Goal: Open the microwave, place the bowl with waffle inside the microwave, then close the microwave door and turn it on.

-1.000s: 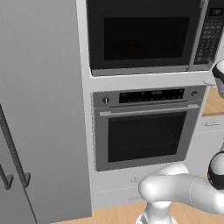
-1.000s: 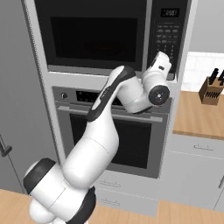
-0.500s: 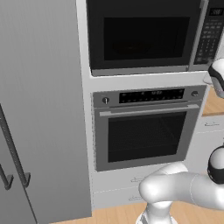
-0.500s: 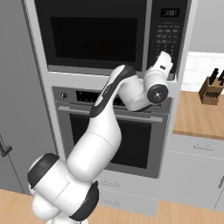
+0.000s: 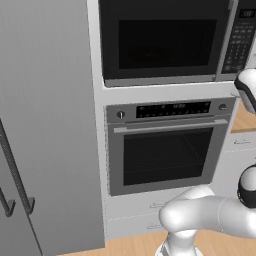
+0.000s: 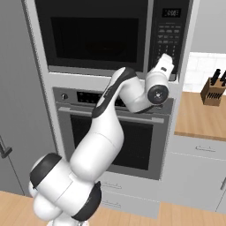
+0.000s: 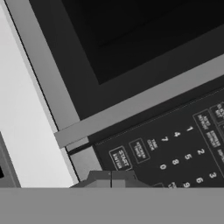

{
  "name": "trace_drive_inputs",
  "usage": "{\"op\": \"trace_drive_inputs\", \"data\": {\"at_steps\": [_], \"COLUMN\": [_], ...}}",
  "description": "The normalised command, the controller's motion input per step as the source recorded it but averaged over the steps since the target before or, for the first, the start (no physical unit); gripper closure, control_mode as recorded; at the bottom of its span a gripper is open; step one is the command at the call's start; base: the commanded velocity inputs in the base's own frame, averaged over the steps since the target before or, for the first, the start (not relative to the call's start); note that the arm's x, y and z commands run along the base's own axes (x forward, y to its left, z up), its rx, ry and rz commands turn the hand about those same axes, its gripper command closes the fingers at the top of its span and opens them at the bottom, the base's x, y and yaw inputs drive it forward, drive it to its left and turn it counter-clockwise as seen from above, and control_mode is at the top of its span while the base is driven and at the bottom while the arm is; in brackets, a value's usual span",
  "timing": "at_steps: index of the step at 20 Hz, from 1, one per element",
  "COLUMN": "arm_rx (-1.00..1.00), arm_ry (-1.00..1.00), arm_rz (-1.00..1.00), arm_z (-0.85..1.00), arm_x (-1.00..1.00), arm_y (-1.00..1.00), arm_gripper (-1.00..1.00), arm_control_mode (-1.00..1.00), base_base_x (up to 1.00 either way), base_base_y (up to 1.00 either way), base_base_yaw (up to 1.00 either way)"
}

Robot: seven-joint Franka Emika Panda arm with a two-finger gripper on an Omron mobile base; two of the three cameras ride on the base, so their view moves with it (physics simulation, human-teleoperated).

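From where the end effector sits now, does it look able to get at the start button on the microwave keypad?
Probably yes. The end effector, shut, sits close in front of the keypad panel with the start button just above its tips. The microwave door is closed, and nothing stands between.

Tall grey cabinet doors (image 5: 45, 125) on the left with dark bar handles (image 5: 15, 175). Steel wall oven (image 5: 165, 147) set in white surround, drawers below. Wooden counter (image 6: 201, 117) at right with knife block (image 6: 213, 88), white tile backsplash, light wood floor (image 6: 13, 207).
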Motion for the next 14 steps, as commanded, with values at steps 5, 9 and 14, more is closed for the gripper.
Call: {"op": "trace_drive_inputs", "data": {"at_steps": [5, 9, 14], "arm_rx": [-0.01, 0.00, 0.00], "arm_ry": [0.00, 0.00, 0.00], "arm_rz": [-0.03, -0.06, -0.06], "arm_z": [-0.02, 0.00, 0.00], "arm_x": [0.13, 0.21, 0.16], "arm_y": [0.00, 0.00, 0.00], "arm_gripper": [1.00, 1.00, 1.00], "arm_control_mode": [-1.00, -1.00, -1.00], "base_base_x": [0.00, 0.00, 0.00], "base_base_y": [0.00, 0.00, 0.00], "base_base_yaw": [0.00, 0.00, 0.00]}}
